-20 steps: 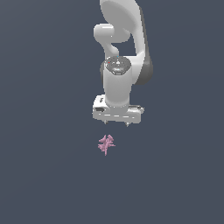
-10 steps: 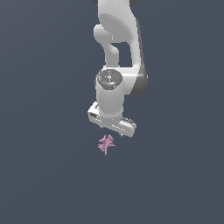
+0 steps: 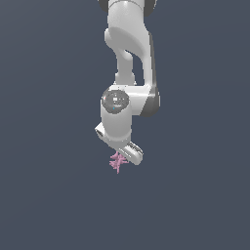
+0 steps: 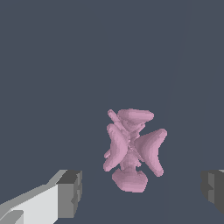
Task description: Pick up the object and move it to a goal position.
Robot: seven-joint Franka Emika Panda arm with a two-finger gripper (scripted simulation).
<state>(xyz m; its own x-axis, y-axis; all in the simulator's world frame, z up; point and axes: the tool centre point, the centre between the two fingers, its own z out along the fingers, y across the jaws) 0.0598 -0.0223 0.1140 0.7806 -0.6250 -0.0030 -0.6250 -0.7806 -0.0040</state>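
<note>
The object [image 3: 117, 161] is a small pink spiky cross-like shape lying on the dark grey floor; the white gripper body partly covers it in the exterior view. The wrist view shows the object [image 4: 132, 148] whole, with several thick prongs spreading out. My gripper [image 4: 142, 192] is open, its two grey fingertips [image 4: 70, 194] wide apart and the object lying just beyond the gap between them. In the exterior view the gripper [image 3: 124, 155] hangs tilted right over the object, and its fingers are hidden behind the hand.
A flat dark grey floor [image 3: 49, 195] stretches all around. The white arm [image 3: 129, 58] rises behind the gripper to the picture's upper edge.
The gripper has come down and turned, from well above the object to right over it. The object has stayed where it was.
</note>
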